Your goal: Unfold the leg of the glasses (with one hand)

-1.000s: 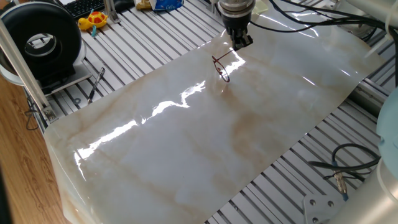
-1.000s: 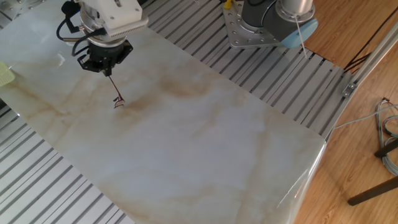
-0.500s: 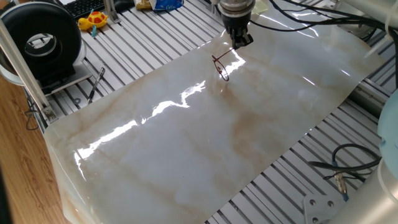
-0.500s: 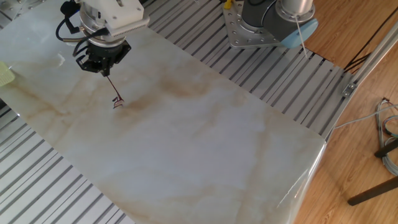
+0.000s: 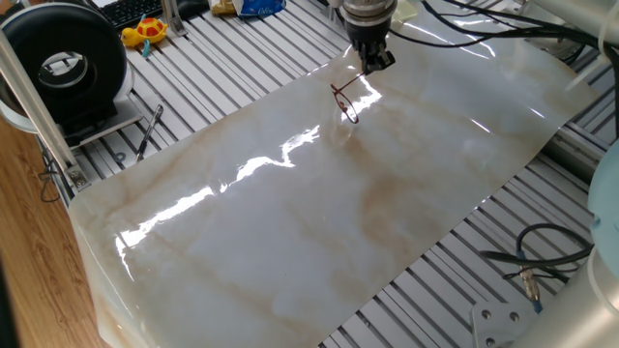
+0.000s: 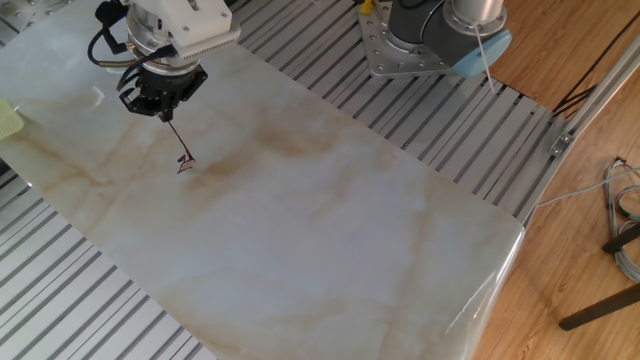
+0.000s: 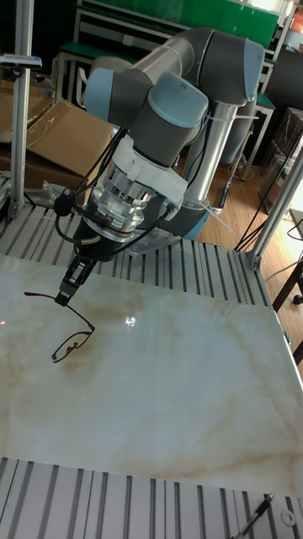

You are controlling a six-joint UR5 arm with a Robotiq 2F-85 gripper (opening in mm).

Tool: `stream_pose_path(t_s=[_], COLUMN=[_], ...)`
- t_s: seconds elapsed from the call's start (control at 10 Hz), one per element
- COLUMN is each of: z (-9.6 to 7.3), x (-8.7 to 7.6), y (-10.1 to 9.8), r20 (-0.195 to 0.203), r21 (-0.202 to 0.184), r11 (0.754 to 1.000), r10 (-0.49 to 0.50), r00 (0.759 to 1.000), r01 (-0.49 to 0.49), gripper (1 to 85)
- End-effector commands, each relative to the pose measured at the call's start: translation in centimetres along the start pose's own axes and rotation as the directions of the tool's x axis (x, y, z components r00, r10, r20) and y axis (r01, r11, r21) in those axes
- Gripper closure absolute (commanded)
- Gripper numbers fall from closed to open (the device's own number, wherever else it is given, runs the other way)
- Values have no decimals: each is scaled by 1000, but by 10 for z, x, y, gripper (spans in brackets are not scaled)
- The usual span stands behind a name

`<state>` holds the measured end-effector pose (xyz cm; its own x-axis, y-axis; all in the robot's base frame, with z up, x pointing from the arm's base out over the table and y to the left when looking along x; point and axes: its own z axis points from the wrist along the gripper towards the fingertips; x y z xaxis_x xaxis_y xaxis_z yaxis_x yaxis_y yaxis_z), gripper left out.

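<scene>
The glasses (image 7: 72, 341) are a thin dark-red wire pair hanging above the marble sheet (image 7: 185, 387), small in the fixed views (image 5: 345, 104) (image 6: 185, 161). One slim leg runs up from the frame front to my gripper (image 7: 63, 296), whose narrow fingers are shut on the leg's middle. The gripper (image 5: 370, 65) (image 6: 160, 107) stands just behind the frame, near the sheet's far edge. The lenses hang above the sheet and the held leg is stretched away from them. The rest of the leg reaches left from the fingertips in the tall view.
A black pen-like tool (image 5: 149, 130) lies on the slatted table left of the sheet. A black round device (image 5: 63, 63) and a yellow toy (image 5: 145, 31) are at the far left. Cables (image 5: 542, 256) lie at the right, and the arm's base (image 6: 440, 35) stands behind the sheet.
The gripper has shifted slightly away from the sheet's middle, drawing the leg with it. The frame front has moved a little the same way.
</scene>
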<state>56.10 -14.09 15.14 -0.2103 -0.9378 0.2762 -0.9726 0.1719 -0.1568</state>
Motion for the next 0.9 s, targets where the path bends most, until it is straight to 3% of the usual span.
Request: stream_pose_path(t_s=[0.0, 0.8], z=[0, 2], x=[2, -7], y=[-5, -2], r20=[-1, 16], r21=[18, 16], r11=[1000, 999], r10=[-9, -28], r00=[1000, 999], r01=[9, 28], gripper=[843, 843])
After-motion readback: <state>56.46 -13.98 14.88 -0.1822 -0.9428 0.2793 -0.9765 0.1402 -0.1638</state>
